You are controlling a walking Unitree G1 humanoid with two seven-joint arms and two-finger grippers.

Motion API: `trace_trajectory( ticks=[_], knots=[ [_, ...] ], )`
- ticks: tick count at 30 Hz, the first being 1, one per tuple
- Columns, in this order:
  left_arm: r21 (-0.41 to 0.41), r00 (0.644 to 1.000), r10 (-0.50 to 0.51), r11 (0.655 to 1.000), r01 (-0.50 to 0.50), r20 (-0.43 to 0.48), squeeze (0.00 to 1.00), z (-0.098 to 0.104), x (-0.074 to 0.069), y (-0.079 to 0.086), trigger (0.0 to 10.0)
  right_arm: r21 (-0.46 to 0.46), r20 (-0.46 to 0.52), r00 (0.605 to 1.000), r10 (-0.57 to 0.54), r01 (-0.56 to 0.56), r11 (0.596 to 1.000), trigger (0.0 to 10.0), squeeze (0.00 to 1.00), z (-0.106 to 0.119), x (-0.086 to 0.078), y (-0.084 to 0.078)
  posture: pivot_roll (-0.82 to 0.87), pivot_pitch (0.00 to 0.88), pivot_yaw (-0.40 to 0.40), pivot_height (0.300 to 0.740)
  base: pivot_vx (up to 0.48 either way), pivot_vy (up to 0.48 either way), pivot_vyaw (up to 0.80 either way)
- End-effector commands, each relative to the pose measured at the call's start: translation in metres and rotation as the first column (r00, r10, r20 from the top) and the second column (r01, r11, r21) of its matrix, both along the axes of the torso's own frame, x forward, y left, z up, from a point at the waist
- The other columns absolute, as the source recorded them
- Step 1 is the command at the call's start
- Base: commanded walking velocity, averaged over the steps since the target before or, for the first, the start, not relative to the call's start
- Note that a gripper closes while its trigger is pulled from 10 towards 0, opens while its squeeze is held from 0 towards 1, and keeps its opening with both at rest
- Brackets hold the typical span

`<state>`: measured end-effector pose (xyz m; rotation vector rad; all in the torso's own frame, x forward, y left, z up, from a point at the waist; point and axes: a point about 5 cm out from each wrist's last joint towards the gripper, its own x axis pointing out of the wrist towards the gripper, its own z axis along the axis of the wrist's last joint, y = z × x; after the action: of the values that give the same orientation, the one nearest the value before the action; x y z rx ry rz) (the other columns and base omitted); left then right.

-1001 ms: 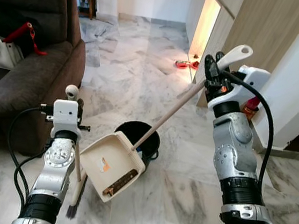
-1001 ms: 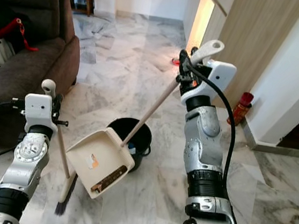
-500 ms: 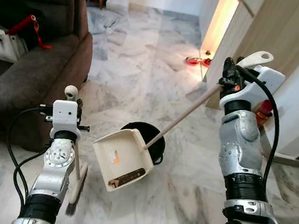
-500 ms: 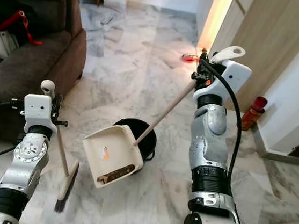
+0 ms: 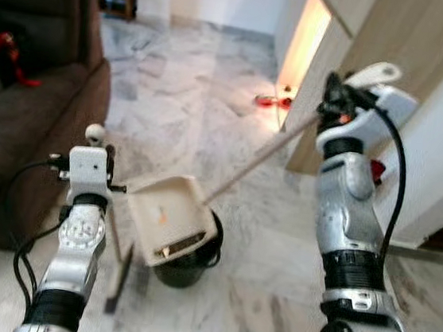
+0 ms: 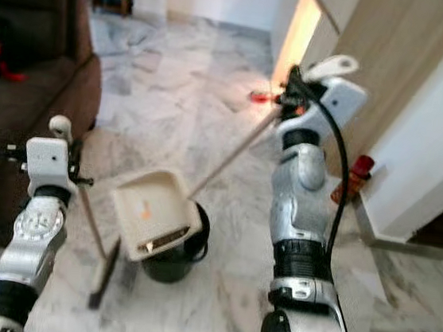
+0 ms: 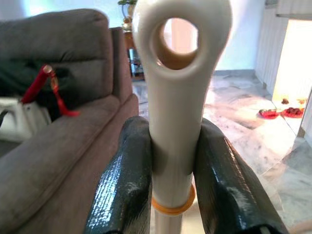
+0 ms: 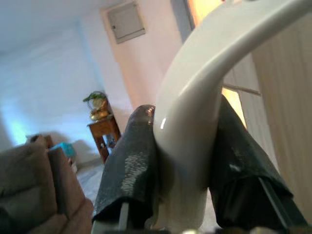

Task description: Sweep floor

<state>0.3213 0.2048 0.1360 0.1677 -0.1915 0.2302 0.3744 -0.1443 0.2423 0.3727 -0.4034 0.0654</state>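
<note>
Right gripper (image 8: pixel 178 161) clamped on the dustpan handle (image 5: pixel 258 158); left gripper (image 7: pixel 173 165) clamped on the broom handle (image 7: pixel 178 97).

At upper right of the left eye view the dustpan handle's white grip is held high, its long shaft slanting down to the cream dustpan (image 5: pixel 169 218), which is tilted over the black bin (image 5: pixel 187 260) at lower centre. At lower left the broom handle is held near its ringed end, with the broom head (image 5: pixel 119 276) on the marble floor (image 5: pixel 186 122) just beside the bin. A brown sofa (image 5: pixel 25 135) is seen at left, a red bottle (image 6: pixel 353 177) at right by the wall.
</note>
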Motion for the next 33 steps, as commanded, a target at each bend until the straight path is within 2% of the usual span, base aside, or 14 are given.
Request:
trace_trajectory(
  ticks=[1,24,27,33],
  knots=[
    [0.008,0.999,-0.02,1.0,0.02,0.049,0.0,0.01,0.003,-0.007,10.0,0.025,0.057,0.997,-0.044,0.043,0.999,10.0,0.0,0.012,-0.003,-0.013,0.01,0.0,-0.055,0.74,0.334,0.0,0.0],
    [0.002,0.999,-0.018,1.0,0.018,0.051,0.0,0.009,0.002,-0.007,10.0,0.032,0.083,0.997,0.011,-0.014,0.999,10.0,0.0,0.016,-0.006,-0.002,0.01,0.0,-0.059,0.74,0.322,0.0,0.0],
    [-0.008,0.998,-0.027,1.0,0.027,0.06,0.0,0.01,0.002,-0.008,10.0,0.019,0.105,0.992,0.07,-0.072,0.997,10.0,0.0,0.018,-0.01,0.009,0.01,0.0,-0.059,0.74,0.0,0.0,0.0],
    [-0.006,0.998,-0.035,0.999,0.036,0.059,0.0,0.01,0.002,-0.011,10.0,0.008,0.114,0.986,0.119,-0.121,0.993,10.0,0.0,0.018,-0.014,0.018,0.01,0.0,-0.057,0.74,0.0,0.0,0.0]
  ],
)
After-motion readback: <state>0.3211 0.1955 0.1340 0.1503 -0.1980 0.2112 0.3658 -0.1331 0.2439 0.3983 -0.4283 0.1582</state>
